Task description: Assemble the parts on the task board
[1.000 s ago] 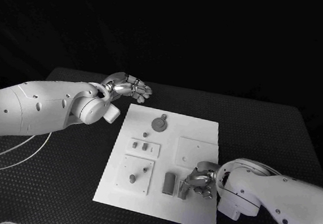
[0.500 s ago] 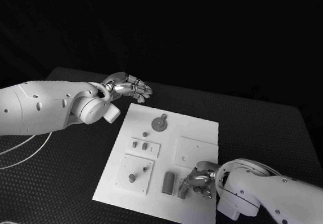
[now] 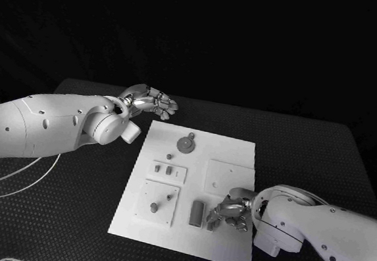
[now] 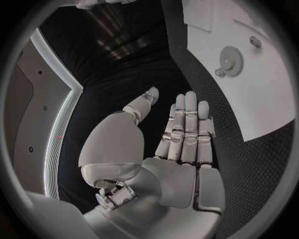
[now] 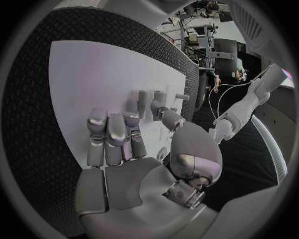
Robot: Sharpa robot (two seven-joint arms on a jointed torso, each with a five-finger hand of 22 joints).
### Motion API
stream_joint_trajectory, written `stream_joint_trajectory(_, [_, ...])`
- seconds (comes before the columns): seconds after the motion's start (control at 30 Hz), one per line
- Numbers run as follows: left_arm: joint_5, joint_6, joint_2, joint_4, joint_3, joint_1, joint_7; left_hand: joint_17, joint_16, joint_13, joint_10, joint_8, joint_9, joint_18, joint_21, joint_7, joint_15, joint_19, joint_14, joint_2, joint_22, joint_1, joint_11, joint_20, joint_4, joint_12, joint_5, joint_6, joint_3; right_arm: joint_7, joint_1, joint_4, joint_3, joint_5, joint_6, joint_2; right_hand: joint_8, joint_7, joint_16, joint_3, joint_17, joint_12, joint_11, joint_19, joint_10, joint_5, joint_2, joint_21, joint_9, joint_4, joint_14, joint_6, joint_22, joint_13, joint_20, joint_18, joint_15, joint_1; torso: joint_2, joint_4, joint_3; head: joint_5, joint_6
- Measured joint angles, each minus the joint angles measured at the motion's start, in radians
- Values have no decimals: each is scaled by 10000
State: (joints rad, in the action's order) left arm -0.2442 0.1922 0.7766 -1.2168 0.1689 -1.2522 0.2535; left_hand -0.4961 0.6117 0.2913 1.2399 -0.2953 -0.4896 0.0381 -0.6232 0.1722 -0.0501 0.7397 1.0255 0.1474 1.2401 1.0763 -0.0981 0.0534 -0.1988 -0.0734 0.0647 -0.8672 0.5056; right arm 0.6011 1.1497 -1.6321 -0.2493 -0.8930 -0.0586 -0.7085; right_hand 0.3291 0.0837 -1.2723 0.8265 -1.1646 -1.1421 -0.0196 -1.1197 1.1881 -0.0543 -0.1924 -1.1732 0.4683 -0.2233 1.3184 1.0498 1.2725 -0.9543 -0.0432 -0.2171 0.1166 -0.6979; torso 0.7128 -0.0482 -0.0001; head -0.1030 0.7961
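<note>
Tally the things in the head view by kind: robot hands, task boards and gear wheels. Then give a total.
Hands: 2 (left hand, right hand)
Task board: 1
Gear wheel: 1
Total: 4

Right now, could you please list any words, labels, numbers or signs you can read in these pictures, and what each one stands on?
None can be read: the task board, its parts, the left hand and the right hand carry no legible text.
</note>
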Motion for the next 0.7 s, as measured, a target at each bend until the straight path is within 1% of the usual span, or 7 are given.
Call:
stream_joint_trajectory(0.1, [0, -1, 3, 0, 0, 0, -1, -2, 0, 0, 0, 0, 0, 0, 0, 0, 0, 0, 0, 0, 10, 0, 0, 0, 0, 0, 0, 0, 0, -9, 0, 0, 0, 0, 5, -3, 0, 0, 0, -13, -4, 0, 0, 0, 0, 0, -117, 0, 0, 69, 0, 0, -10, -12, 0, -1, -1, 11, 0, 0, 0, 0, 0])
stream_joint_trajectory(0.43, [0, -3, 9, -3, 0, 0, -4, -10, 0, 0, 0, 0, -1, 0, 0, 0, 0, 0, 0, 0, 8, 0, 0, 0, 0, 0, 0, 0, 0, -70, -1, 13, 6, 0, 14, -28, -2, -2, 0, -13, -14, 0, 1, -3, -1, 0, -97, 0, 0, 69, -1, 2, -9, -18, -3, 0, -4, -9, 0, 5, -1, 10, 8])
stream_joint_trajectory(0.5, [0, -3, 13, -3, 0, 0, -5, -19, 0, 0, 0, 0, -1, 0, 0, 0, 0, 0, 0, 0, 8, 0, 0, 0, 0, 0, 0, 0, 0, -91, 0, 18, 7, -2, 25, -28, -4, -2, 0, -19, -30, 0, 1, -25, -1, 0, 27, 0, -1, 58, -1, 2, -9, -30, -24, 0, -4, -149, 0, 5, -1, 12, 8])
stream_joint_trajectory(0.57, [0, -3, 15, -4, 0, 0, -5, -19, 0, 0, 0, 0, -2, 0, 0, 0, 0, 0, 0, 0, 10, 0, 0, 0, 0, 0, 0, 0, 0, -110, 0, 24, 7, -38, 47, -25, -11, -3, 0, -75, -32, 0, 1, -32, -1, 0, 70, 0, 1, -81, -1, 3, -9, -33, -39, 1, -5, -286, 0, 5, -2, 12, 9])
stream_joint_trajectory(0.63, [0, -3, 18, -8, 0, 0, -6, -20, 0, 0, 0, 0, -2, 0, 0, 0, 0, 0, 0, 0, 17, 0, 0, 0, 0, 0, 0, 0, 0, -126, 0, 32, 7, -92, 72, -20, -10, -3, 0, -312, -77, 0, 1, 2, -1, 0, 309, 0, 10, -434, -1, 3, -9, -55, -74, 3, -5, -520, 0, 5, -1, 12, 15])
stream_joint_trajectory(0.7, [0, -3, 21, -13, 0, 0, -6, -19, 0, 0, 0, 0, -2, 0, 0, 1, 0, 0, 0, 0, 16, 0, 0, 0, 0, 0, 0, -1, 0, -143, 1, 43, 7, -161, 86, -15, 39, -3, 0, -458, -109, -1, 1, 19, -1, 0, 517, -35, 18, -602, -2, 3, -2, -56, -91, 4, -6, -728, 0, 5, -2, 12, 17])
